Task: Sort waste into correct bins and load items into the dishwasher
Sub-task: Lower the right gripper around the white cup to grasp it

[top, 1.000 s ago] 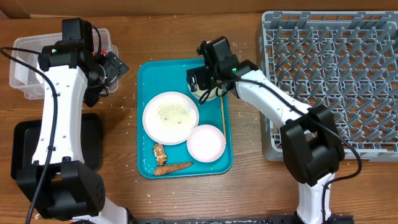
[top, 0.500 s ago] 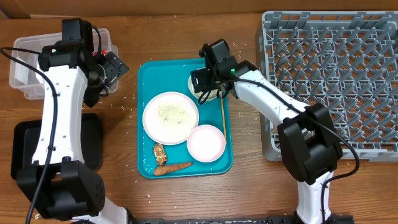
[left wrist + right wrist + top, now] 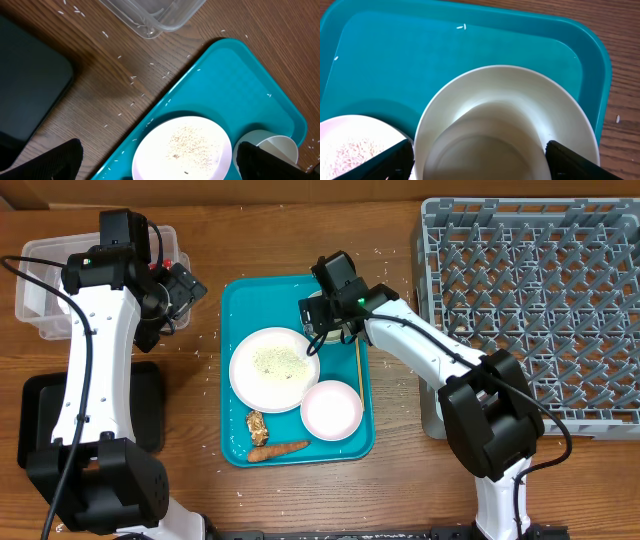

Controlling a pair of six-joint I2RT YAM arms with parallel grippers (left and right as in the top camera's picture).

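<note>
The right gripper (image 3: 480, 162) hangs over the small round white cup (image 3: 505, 125), which stands in the back right corner of the large teal rectangular plastic tray (image 3: 240, 305). Its jaws stand apart, one on each side of the rim. That looks like a setup for lifting the cup, but I cannot tell whether they are pressing on it yet.

The cup's likely destination, the large square grey plastic dish rack (image 3: 530, 310), lies just right of the tray. The left gripper (image 3: 180, 298) waits off the tray's left edge with its jaws wide apart and nothing in them, probably keeping out of the way.

The round white plate (image 3: 274, 368), dusted with white rice grains (image 3: 192, 145), sits mid-tray. The pale pink plate (image 3: 331, 409), brown food lump (image 3: 257, 426) and orange carrot piece (image 3: 279, 449) lie along the tray's front.
</note>
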